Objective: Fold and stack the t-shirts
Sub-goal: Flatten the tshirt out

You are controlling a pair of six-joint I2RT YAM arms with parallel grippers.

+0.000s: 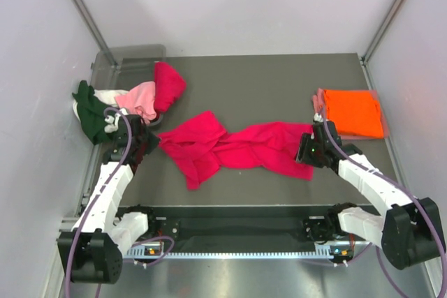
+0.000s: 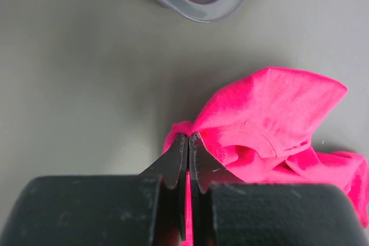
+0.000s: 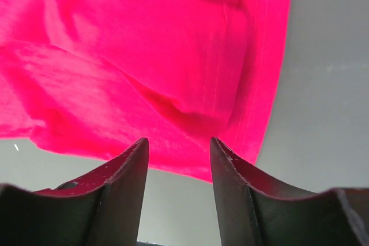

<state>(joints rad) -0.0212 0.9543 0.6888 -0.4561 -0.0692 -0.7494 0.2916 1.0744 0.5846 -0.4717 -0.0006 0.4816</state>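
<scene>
Left end effector (image 2: pixel 188 137) clamps the red shirt (image 1: pixel 230 146) corner, likely to stretch it; right end effector (image 3: pixel 177 143) sits released by its hem.

Top camera looked down on the table (image 1: pixel 279 82) from behind, left wrist camera sat close at 9 o'clock end of the red shirt (image 1: pixel 237 146), right wrist closer at 3 o'clock, all shared it

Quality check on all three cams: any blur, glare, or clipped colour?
Top external: even light, sharp, soft shadows under the crimson t-shirt. Left wrist: table in focus, left gripper slightly soft. Right wrist: shirt's red oversaturated, folds hard to read, right gripper blurred.
</scene>
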